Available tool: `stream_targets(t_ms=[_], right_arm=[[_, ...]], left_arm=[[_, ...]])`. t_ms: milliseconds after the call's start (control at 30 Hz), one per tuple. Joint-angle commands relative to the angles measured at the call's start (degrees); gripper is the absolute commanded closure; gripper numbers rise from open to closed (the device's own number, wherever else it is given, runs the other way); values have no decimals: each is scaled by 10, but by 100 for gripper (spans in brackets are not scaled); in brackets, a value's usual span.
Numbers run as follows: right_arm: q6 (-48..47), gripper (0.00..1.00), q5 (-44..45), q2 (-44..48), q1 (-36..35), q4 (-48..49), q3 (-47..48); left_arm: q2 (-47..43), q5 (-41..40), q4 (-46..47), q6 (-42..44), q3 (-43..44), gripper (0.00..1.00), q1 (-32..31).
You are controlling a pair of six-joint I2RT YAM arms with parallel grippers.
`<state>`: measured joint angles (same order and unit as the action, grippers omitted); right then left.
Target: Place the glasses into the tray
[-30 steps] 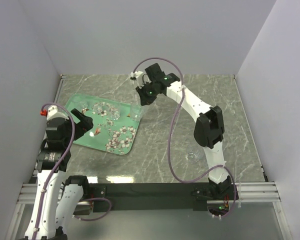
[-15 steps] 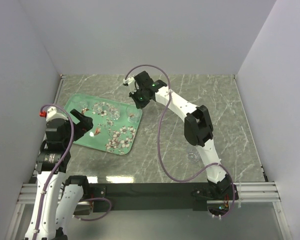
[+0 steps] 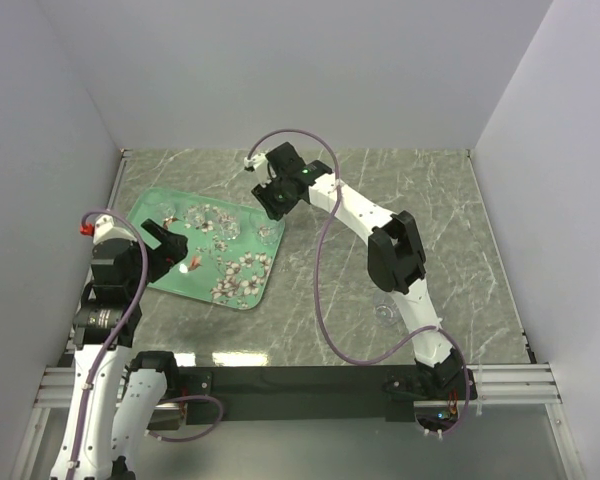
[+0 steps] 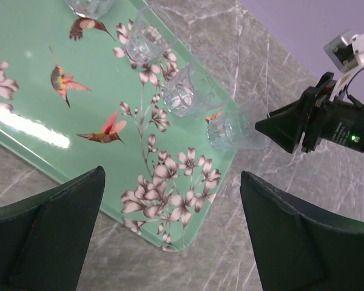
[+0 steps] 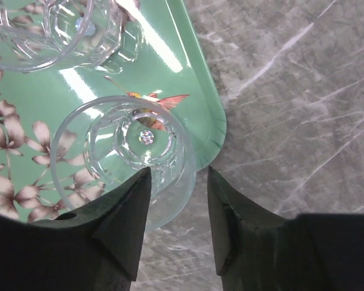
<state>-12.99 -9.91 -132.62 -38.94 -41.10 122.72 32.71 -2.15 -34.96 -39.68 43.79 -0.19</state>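
Observation:
The mint-green tray (image 3: 205, 275) lies at the left of the table. Several clear glasses stand along its far side, among them two (image 4: 148, 36) (image 4: 185, 91) in a row. In the tray's far right corner (image 5: 203, 115) stands another glass (image 5: 130, 148) (image 4: 233, 127). My right gripper (image 5: 179, 200) (image 3: 272, 202) hangs over it, open, with part of the glass's rim between the fingers and a gap on the right side. My left gripper (image 4: 173, 224) (image 3: 172, 250) is wide open above the tray's left side, holding nothing. One more glass (image 3: 385, 313) stands on the table by the right arm.
Grey marble tabletop (image 3: 320, 270) with white walls on three sides. The right arm stretches from its base at the near edge across the middle to the tray. Another glass (image 5: 67, 24) stands close to the left of the one under my right gripper.
The right arm swung left and lowered to the tray's far right corner with a glass. Its jaws, shut before, now stand apart. The left arm has barely moved.

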Motion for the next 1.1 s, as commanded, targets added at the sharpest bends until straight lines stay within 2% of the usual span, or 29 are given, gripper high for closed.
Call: stream_targets(t_ms=[0,100,200,433,633,733,833,1067], right_arm=[[-7,41,-1,19,-5,16,23],[-9,33,-6,43,-3,19,20],[-13,29,-20,78,0,28,5],[-25,28,-81,189,27,45,-62],[-29,28,-155,297,76,61,-168],[-34,28,-171,354,100,73,-232],[-41,28,-171,404,121,81,-292],[-49,28,-148,496,167,88,-427]], left_arm=[[-5,33,23,-7,-10,1,1],[-5,68,39,-7,-17,1,1],[0,108,60,-7,-24,1,1],[16,208,113,2,-37,1,1],[37,304,182,-17,-63,1,1],[49,322,226,-40,-83,1,-13],[71,301,255,-51,-90,1,-60],[186,233,313,-53,-56,1,-237]])
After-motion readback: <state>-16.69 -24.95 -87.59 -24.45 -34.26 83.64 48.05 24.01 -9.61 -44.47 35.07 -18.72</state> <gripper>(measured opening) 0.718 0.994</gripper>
